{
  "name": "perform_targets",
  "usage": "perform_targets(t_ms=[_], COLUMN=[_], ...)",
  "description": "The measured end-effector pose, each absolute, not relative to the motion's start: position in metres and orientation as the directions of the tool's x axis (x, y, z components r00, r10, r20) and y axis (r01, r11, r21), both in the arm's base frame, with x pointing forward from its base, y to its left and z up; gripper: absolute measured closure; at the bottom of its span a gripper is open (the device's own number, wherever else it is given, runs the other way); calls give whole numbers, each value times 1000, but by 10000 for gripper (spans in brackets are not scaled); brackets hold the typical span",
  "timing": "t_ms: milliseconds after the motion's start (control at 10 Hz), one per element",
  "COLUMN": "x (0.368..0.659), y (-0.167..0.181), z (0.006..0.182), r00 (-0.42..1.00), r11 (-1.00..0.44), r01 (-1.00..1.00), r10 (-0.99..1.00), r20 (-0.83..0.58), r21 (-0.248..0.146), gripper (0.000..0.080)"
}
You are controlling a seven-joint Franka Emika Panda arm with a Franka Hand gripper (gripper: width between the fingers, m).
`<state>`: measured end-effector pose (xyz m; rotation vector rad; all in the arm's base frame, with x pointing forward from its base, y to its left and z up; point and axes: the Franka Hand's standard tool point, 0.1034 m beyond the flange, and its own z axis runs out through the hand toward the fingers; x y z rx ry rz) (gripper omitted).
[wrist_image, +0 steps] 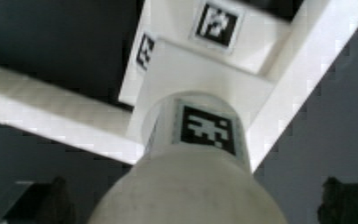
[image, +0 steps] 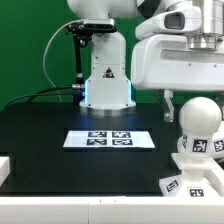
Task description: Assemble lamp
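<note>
Tool [wrist_image: 190,200] is wide: we see its dark fingertips [wrist_image: 34,196] well apart, one on each side of the bulb [wrist_image: 190,172], and neither seems to touch it. The bulb carries a square tag and stands on the blocky lamp base [wrist_image: 208,45], also tagged. In the exterior view we find bulb and base at the exterior view's right, near the front of the black worktop [image: 40,120], with the tool body just above the bulb. Farther back the marker board [image: 108,139] lies flat mid-worktop. Behind it stands the arm's pedestal [image: 106,78] with blue light low on it, then a green backdrop [image: 30,50].
</note>
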<state>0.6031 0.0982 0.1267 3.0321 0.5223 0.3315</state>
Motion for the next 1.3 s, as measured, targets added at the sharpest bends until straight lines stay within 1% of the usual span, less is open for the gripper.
perform_targets(t_ms=[100, 300, 400, 500, 600, 900, 1000, 1100, 1200, 1300], x=[613, 619, 623, 624, 628, 629, 630, 629, 629, 629], y=[96, 94, 96, 98, 95, 96, 96, 97, 97, 98], z=[132, 135, 136, 132, 130, 129, 129, 128, 128, 128], r00=[926, 966, 968, 968, 968, 971, 972, 986, 993, 997], r11=[-945, -966, -966, -966, -967, -971, -973, -986, -994, -998], r01=[317, 249, 248, 251, 247, 229, 222, 152, 96, 38], r10=[327, 253, 249, 252, 249, 233, 226, 156, 100, 41], r20=[188, 48, 10, 5, 34, 56, 57, 62, 65, 68], r21=[83, 70, 70, 69, 70, 69, 69, 62, 58, 52], gripper=[101, 101, 101, 101, 101, 110, 280, 456, 456, 671])
